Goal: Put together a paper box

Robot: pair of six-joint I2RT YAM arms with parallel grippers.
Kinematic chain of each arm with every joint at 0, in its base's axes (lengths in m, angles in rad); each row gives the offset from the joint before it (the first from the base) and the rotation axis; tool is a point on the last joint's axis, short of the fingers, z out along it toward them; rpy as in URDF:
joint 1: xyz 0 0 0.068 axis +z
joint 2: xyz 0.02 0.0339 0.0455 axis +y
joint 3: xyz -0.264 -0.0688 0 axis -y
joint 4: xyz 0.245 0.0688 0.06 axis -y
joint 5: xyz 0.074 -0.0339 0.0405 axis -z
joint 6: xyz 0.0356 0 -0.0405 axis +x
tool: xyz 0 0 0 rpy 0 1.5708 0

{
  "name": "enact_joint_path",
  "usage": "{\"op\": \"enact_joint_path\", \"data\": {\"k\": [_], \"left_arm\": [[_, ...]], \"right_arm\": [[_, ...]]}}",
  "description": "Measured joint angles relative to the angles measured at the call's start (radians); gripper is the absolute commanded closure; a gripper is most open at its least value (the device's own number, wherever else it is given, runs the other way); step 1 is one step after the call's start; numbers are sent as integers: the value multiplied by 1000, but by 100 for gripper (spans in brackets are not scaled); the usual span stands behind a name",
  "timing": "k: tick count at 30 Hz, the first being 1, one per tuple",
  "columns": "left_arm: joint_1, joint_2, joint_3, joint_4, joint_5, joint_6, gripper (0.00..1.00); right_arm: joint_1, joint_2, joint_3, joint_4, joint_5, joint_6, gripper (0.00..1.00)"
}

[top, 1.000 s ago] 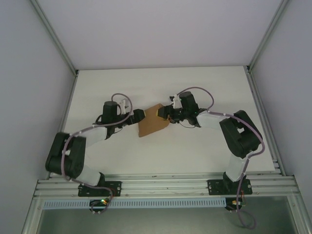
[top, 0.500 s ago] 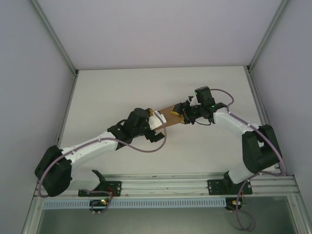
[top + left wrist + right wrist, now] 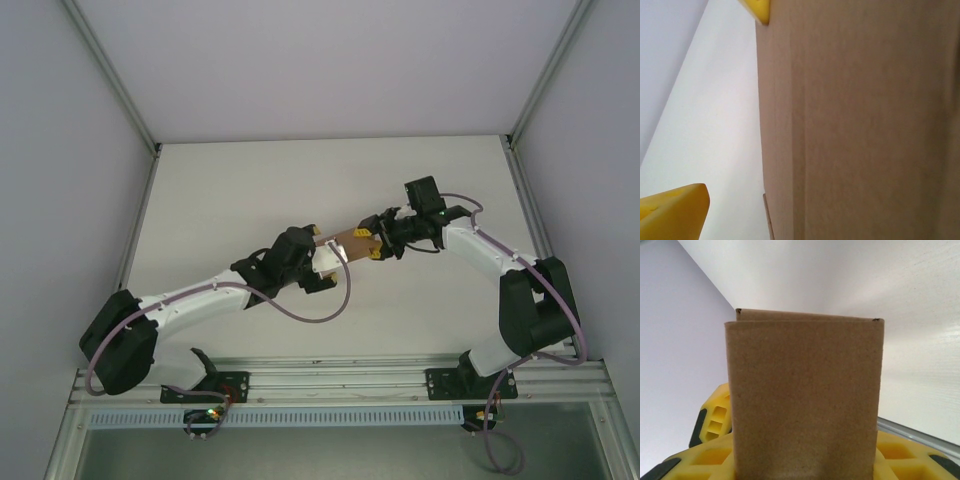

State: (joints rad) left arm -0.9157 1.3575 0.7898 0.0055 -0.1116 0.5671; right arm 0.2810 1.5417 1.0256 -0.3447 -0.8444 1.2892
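- Cardboard paper box (image 3: 352, 240) hangs in the air between the two arms.
- Right gripper (image 3: 375, 245) clamps one end; left gripper (image 3: 328, 256) stands wide open.
- We judge it light and easily creased; better to hold near the folds.

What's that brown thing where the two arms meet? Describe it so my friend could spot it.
Look at the white table, near its middle, where the left arm and right arm meet. Between their ends is the paper box: a small, flat rectangle of plain cardboard, the only brown thing there.
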Motion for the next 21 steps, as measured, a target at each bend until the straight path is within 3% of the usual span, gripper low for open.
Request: {"op": "enact_joint_path", "data": {"k": [3, 6, 9, 14, 16, 21], "left_arm": [[0, 0, -1, 0, -29, 19, 11], [0, -1, -6, 0, -35, 41, 30], [-1, -3, -6, -5, -32, 51, 42], [-6, -17, -6, -17, -23, 61, 49], [-6, -26, -6, -21, -19, 64, 51], [-6, -31, -6, -22, -19, 70, 56]], "right_arm": [[-5, -1, -2, 5, -6, 25, 61], [-6, -5, -9, 6, -10, 40, 60], [-8, -8, -16, 14, -16, 51, 59], [-10, -25, -29, 36, -25, 57, 56], [-10, -35, -36, 46, -31, 64, 43], [-10, -53, -44, 48, -66, 47, 31]]}}
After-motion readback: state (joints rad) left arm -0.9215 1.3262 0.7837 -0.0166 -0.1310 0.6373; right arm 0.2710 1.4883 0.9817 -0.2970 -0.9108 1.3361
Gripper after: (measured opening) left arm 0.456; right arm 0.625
